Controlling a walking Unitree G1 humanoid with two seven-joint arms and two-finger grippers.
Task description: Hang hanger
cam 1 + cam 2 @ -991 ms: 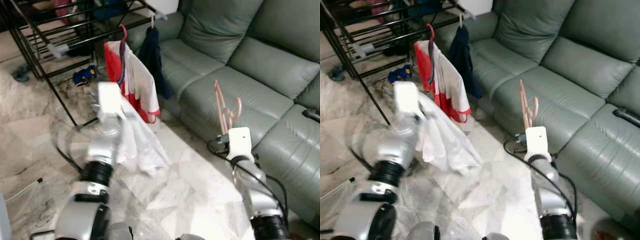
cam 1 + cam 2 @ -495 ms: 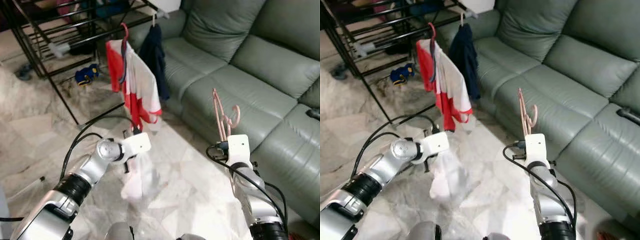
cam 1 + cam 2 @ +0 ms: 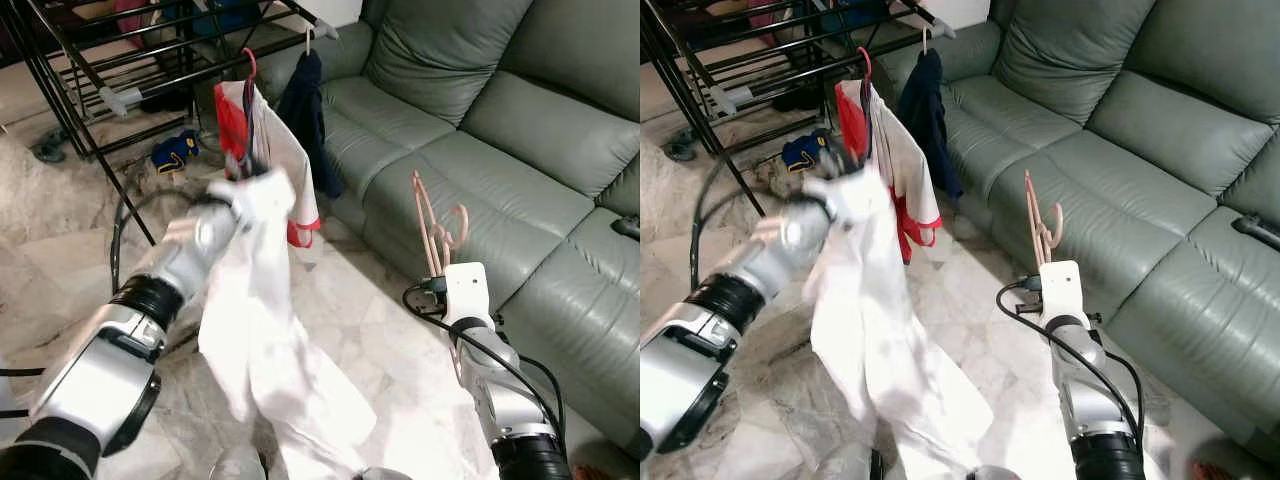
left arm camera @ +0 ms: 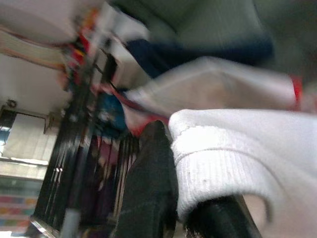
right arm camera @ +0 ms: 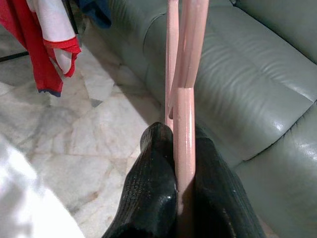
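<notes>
My right gripper is shut on a pink hanger, held upright in front of the green sofa; the right wrist view shows the black fingers clamped on the pink hanger. My left gripper is raised and shut on a white garment, which hangs down long toward the floor. The left wrist view has the white garment caught at a black finger. Just behind hangs a red and white shirt on a red hanger from the black drying rack.
A dark blue garment hangs on the rack's corner next to the sofa. Blue and yellow cloth lies on the floor under the rack. A black remote lies on the sofa at right. Marble floor spreads between my arms.
My left wrist has turned, and the white garment now hangs full length near the rack. The right gripper with the pink hanger has barely shifted.
</notes>
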